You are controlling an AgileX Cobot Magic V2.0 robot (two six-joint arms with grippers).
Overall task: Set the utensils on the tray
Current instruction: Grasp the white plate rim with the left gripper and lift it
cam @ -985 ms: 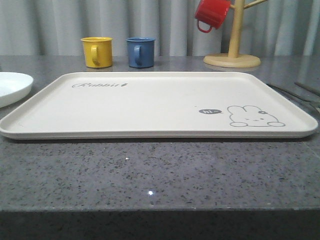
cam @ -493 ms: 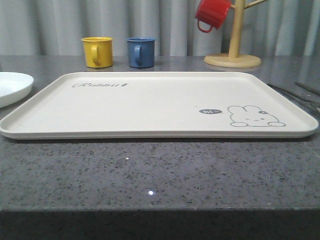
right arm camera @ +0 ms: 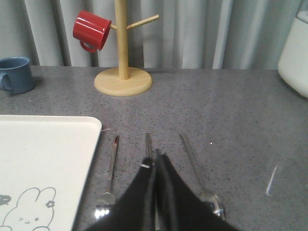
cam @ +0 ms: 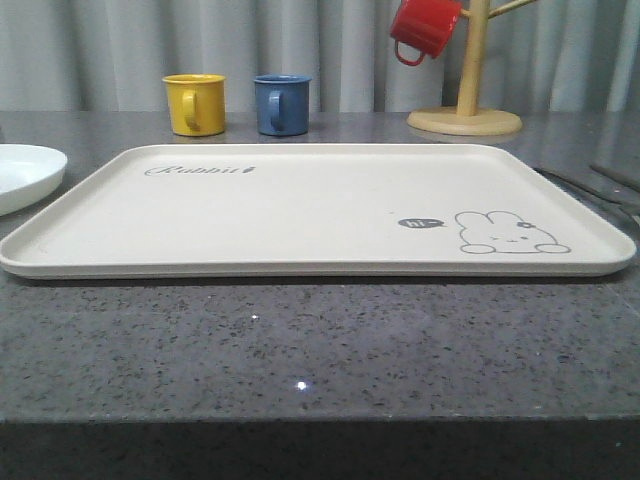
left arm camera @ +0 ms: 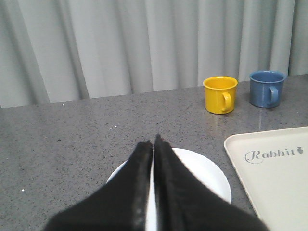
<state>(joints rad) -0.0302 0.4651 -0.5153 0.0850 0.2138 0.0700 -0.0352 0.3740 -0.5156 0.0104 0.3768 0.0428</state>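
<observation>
The cream tray (cam: 300, 215) with the rabbit drawing lies bare in the middle of the counter. Right of it, on the counter, lie three silver utensils side by side: a fork (right arm camera: 112, 163) nearest the tray's edge (right arm camera: 91, 139), the chopsticks (right arm camera: 148, 143) in the middle, and a spoon (right arm camera: 192, 163) farthest out. In the front view they show as thin strips (cam: 590, 188) at the right edge. My right gripper (right arm camera: 155, 156) is shut, empty, over the chopsticks, hiding their near part. My left gripper (left arm camera: 153, 140) is shut, empty, above a white plate (left arm camera: 207, 175).
A yellow mug (cam: 194, 103) and a blue mug (cam: 281, 103) stand behind the tray. A wooden mug tree (cam: 465, 100) with a red mug (cam: 422, 28) is at the back right. A white appliance (right arm camera: 294, 50) stands far right. The plate (cam: 25, 172) lies left of the tray.
</observation>
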